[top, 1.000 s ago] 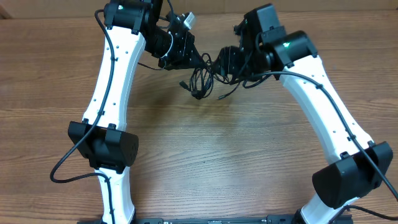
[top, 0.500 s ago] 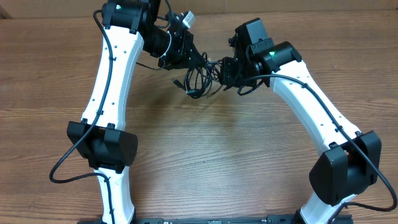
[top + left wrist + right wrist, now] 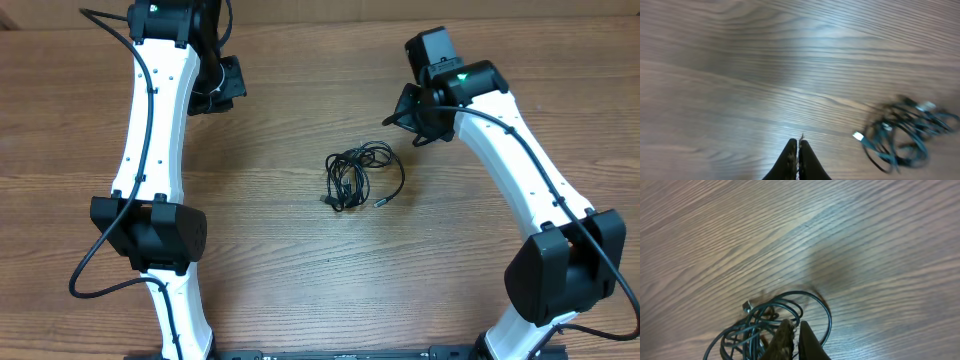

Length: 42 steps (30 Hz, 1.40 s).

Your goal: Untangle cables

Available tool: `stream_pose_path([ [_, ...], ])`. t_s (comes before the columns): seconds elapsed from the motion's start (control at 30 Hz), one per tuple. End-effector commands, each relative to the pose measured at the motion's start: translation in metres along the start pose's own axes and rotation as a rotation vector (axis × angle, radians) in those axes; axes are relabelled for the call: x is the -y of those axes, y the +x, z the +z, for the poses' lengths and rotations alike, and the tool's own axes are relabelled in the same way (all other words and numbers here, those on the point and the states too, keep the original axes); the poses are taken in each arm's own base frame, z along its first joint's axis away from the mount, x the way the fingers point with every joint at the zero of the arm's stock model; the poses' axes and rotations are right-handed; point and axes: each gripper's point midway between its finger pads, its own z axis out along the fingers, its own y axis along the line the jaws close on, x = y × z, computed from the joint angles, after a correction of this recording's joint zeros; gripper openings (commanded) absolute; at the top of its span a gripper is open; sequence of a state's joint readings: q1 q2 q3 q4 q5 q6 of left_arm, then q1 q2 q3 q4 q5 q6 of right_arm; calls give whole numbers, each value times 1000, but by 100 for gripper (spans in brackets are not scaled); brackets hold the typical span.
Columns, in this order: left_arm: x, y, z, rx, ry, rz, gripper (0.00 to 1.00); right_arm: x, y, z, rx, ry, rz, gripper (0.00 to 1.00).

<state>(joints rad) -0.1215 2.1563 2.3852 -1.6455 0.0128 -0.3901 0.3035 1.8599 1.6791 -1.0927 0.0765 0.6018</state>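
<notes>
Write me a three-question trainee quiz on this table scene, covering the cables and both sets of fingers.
1. True or false: the cables lie in one tangled bundle on the table, held by neither the left fingers nor the right fingers.
2. The left fingers are: A) wide open; B) shut on nothing; C) shut on a cable.
3. Fill in: seen from overhead, the cables lie nearer the ___ fingers.

Key: 1 true; 2 B; 3 right.
</notes>
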Motion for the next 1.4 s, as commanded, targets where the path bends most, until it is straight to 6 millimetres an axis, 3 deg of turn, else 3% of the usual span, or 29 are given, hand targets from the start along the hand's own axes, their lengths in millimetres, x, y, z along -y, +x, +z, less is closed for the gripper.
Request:
stream_pose_path([
  [0.0,3,-1,-8,21,20,-13,4,-30,18,-4,-103,-185,-138,4],
  [0.07,24,6,-10,-16,132,52,4,-43,28,-8,-150,-269,-185,4],
  [0.13,46,16,-11,-56,239,116,10,-51,41,-9,-192,-301,-202,26],
  [0.17,51,19,-10,-65,248,127,13,-51,44,-8,-197,-299,-208,32],
  [0.2,52,21,-8,-73,243,134,22,-52,50,-5,-210,-292,-218,40],
  [0.27,61,35,3,-127,231,161,52,-50,72,9,-243,-256,-246,70],
  [0.33,67,48,14,-171,217,181,63,-48,81,18,-254,-238,-252,72],
  [0.4,75,60,30,-210,204,207,66,-46,90,29,-264,-237,-249,71],
  [0.6,100,90,82,-274,191,254,67,-27,114,52,-327,-198,-204,53],
  [0.73,111,88,86,-267,248,252,66,-20,124,62,-342,-187,-203,47],
  [0.83,120,92,89,-279,299,254,63,-18,127,71,-335,-189,-168,5],
  [0.97,127,108,100,-320,310,270,60,-27,123,74,-314,-231,-151,4],
  [1.1,142,125,108,-368,385,286,59,-63,127,55,-369,-430,-167,4],
  [1.27,156,121,104,-353,478,308,59,-76,124,45,-375,-497,-187,4],
  [1.37,156,121,106,-346,466,312,50,-77,124,45,-379,-499,-189,4],
])
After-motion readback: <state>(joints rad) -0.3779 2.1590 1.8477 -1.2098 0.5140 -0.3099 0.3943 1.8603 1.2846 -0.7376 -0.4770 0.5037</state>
